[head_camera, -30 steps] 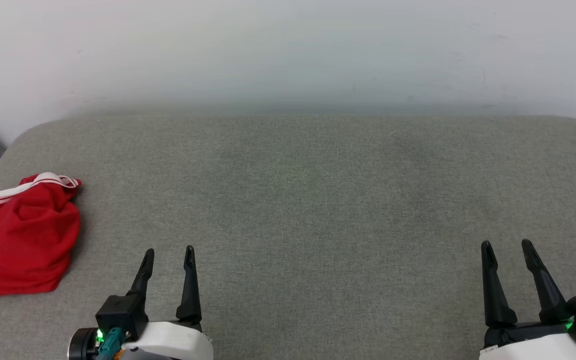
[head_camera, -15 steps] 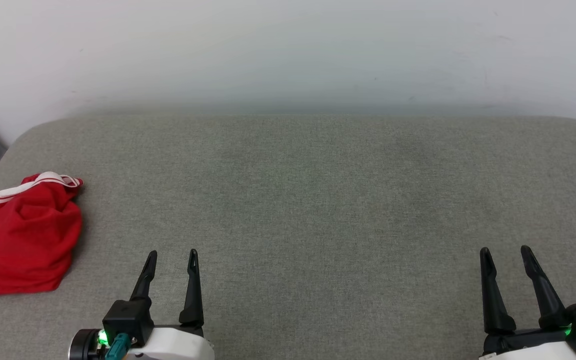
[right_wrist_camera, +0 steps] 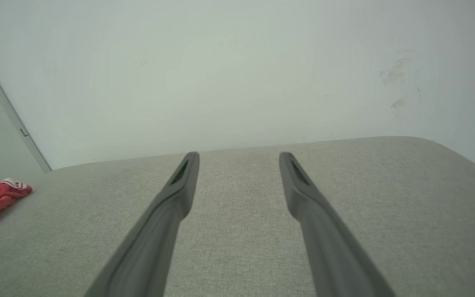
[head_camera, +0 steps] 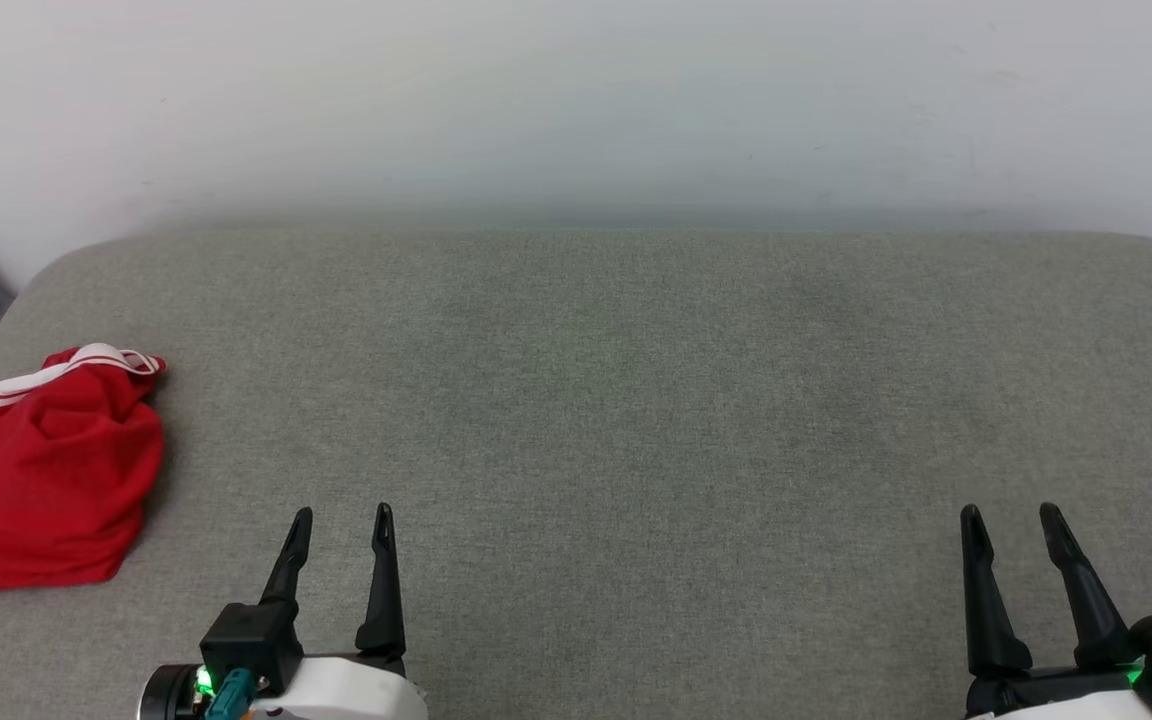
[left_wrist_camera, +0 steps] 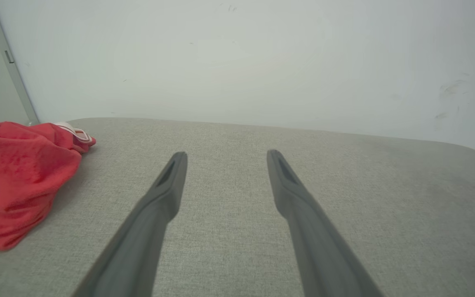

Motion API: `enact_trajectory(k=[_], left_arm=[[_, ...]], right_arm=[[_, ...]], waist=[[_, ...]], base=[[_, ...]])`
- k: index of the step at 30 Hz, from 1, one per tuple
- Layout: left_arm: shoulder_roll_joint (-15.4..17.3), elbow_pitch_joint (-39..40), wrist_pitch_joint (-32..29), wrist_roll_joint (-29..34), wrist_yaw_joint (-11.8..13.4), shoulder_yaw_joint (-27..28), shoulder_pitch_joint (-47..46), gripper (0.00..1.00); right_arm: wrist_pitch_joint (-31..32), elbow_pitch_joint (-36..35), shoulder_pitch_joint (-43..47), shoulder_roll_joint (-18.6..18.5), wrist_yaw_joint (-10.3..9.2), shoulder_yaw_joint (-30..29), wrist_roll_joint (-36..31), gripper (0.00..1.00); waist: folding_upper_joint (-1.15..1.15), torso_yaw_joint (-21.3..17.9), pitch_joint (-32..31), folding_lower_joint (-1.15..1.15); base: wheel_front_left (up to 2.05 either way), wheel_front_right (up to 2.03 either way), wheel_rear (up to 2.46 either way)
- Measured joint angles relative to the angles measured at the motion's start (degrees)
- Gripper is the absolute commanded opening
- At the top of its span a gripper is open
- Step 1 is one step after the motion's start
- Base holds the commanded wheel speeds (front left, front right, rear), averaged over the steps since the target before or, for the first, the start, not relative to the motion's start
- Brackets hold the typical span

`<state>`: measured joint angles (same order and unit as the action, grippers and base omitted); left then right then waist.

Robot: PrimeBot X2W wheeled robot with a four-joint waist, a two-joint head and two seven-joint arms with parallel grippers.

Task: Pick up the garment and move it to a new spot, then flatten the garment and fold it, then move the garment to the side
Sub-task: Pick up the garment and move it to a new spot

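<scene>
**A:** Where's the garment?

**B:** The crumpled red jersey T-shirt (head_camera: pixel 41 470) w/ red-and-white striped trim lies bunched at the far left of the grey woven-fabric padded surface (head_camera: pixel 636 400). The head view's left border cuts part of it off. Not flat, not folded.

**A:** Left arm?

**B:** The left gripper (head_camera: pixel 343 510) has two long dark fingers, spread apart, nothing btwn them. It's low in the head view, right of the shirt, near it but not touching.

**A:** Right?

**B:** The right gripper (head_camera: pixel 1009 509) is also spread and empty, lower right, well apart from the shirt. Both point toward the pale scuffed wall (head_camera: pixel 576 100).

**A:** Wrist cams?

**B:** In the left wrist view the shirt is left of the fingers, trim at its far end. In the right wrist view there's a red corner at the left edge.
</scene>
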<state>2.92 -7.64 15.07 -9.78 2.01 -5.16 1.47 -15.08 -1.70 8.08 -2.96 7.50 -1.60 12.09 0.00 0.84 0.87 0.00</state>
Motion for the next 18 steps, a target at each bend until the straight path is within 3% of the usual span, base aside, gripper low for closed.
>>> enact_trajectory(k=[18], left_arm=[[0.0, -0.2, 0.0, 0.0, 0.0, 0.1, -0.1, 1.00]], right_arm=[[0.0, -0.2, 0.2, 0.0, 0.00, 0.3, -0.2, 1.00]], waist=[[0.00, 1.6, 0.1, 0.00]], base=[[0.00, 0.00, 0.00]])
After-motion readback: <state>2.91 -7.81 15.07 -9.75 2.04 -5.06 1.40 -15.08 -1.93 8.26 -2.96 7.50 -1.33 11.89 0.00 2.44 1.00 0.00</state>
